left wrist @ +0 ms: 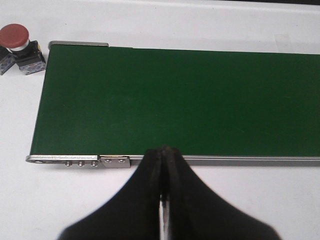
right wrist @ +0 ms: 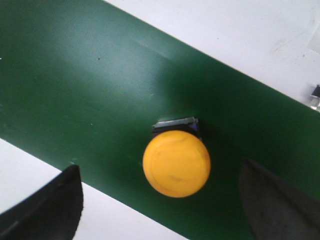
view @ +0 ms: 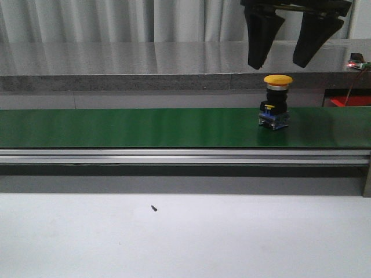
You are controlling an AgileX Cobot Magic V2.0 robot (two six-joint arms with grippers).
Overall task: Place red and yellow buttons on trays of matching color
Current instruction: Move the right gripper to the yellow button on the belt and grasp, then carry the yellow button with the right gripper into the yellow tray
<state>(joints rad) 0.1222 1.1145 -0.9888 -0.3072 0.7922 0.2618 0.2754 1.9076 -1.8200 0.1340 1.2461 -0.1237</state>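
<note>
Front view shows the yellow button (view: 276,99) upright on the green belt (view: 145,127) at right of frame, below the right gripper (view: 288,51), fingers spread wide and empty. The left gripper (left wrist: 164,165) is pressed closed on nothing, and a red button (left wrist: 19,42) sits off the belt at upper left of its wrist view.

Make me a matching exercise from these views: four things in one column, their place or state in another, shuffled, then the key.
1. yellow mushroom-head push button
2. red mushroom-head push button
3. left claw
4. right claw

A. shut, holding nothing
B. standing upright on the green conveyor belt
C. open, hanging above a button
D. on the white table, off the belt's end

Pairs: 1-B, 2-D, 3-A, 4-C
</note>
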